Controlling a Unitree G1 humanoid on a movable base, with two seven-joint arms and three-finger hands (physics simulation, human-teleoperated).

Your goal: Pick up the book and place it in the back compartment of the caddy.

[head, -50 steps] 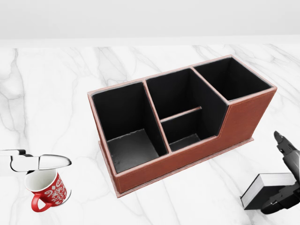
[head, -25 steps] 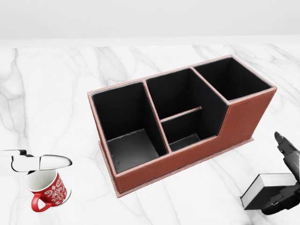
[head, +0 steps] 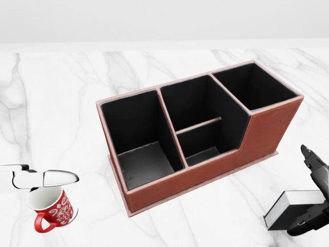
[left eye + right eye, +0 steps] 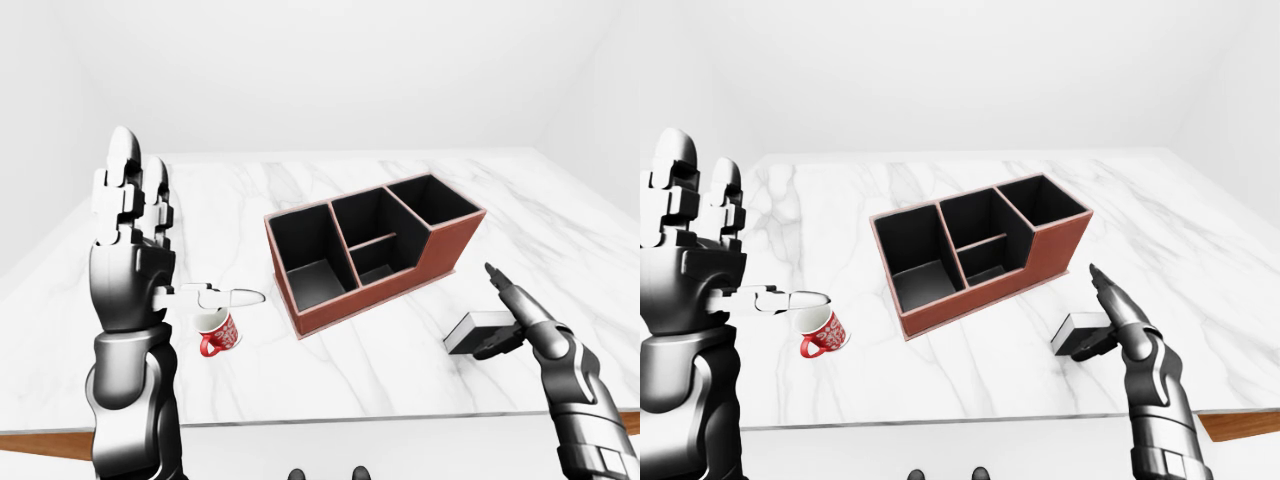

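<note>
The book [image 3: 289, 208], grey with white page edges, stands upright on the marble table at the lower right of the head view. My right hand [image 4: 505, 315] is at the book's right end. One finger sticks straight up and the lower fingers [image 3: 308, 222] curl against the book's near edge, not closed round it. The red-brown caddy [image 3: 267, 128] with black compartments stands in the middle, to the left of and above the book. My left hand [image 4: 140, 240] is raised at the left of the left-eye view, open and empty, fingers upright.
A red mug [image 3: 51, 208] with a white pattern stands at the lower left, under my left thumb [image 3: 45, 178]. The white marble table [image 4: 330, 375] ends at its near edge just below the book and mug.
</note>
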